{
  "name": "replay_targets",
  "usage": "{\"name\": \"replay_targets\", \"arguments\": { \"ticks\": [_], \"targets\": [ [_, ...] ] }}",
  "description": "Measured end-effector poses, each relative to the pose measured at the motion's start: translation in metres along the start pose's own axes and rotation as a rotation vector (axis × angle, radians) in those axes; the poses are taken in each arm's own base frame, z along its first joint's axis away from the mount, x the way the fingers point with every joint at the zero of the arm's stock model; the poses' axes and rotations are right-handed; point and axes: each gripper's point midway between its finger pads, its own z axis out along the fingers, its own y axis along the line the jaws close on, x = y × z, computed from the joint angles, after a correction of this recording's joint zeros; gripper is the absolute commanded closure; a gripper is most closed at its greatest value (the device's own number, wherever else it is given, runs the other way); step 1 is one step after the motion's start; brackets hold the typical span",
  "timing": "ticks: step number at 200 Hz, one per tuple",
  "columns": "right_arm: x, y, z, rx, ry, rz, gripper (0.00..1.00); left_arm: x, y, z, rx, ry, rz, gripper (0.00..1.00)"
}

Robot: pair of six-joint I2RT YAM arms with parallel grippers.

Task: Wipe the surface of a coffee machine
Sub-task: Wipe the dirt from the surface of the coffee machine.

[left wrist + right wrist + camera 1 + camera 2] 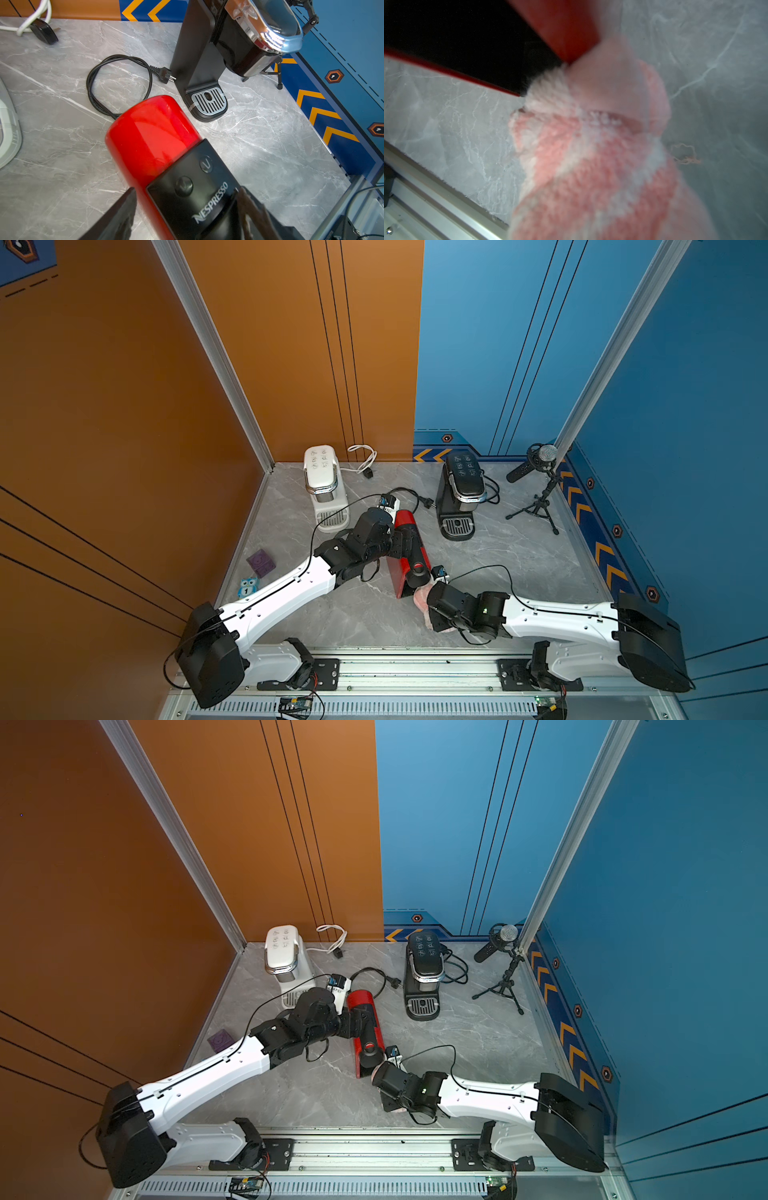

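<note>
Red-and-black capsule coffee machine (402,519) stands dead centre in both top views, on the grey marble-look table (519,564). A white coffee machine (322,477) sits up and to its left, and a black coffee machine (461,489) up and to its right, both well apart from it.

Over to the arms. The left gripper (187,190) straddles the black button panel, jaws spread, one finger on each side at the bottom of the left wrist view. Whether the pads touch yet, I cannot tell. The right gripper (434,603), just below the machine in frame, is pinched tight on a pink-and-white fluffy cloth (591,166). The cloth's bunched end looks to be meeting the red front corner.

Now the dangers. Those glossy sides give little bite, so if the wipe pushes before the brace is firm, the machine could skid or twist on the smooth table. A hard sideways stroke could tip it. The black power cord (91,87) loops behind it and would drag along. A loose thread off the cloth might snag.
</note>
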Motion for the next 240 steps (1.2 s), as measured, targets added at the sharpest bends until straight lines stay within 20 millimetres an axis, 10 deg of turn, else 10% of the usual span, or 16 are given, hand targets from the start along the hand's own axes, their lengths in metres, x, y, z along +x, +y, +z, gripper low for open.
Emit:
{"name": "replay_targets", "arguments": {
  "ticks": [144, 240],
  "targets": [
    [-0.055, -0.025, 0.047, -0.008, -0.038, 0.078, 1.0, -0.023, 0.035, 0.012, -0.043, -0.084, -0.084, 0.24],
    [-0.081, -0.061, -0.028, 0.087, -0.269, 0.156, 1.0, -0.014, 0.039, -0.007, -0.038, -0.057, -0.091, 0.24]
  ]
}}
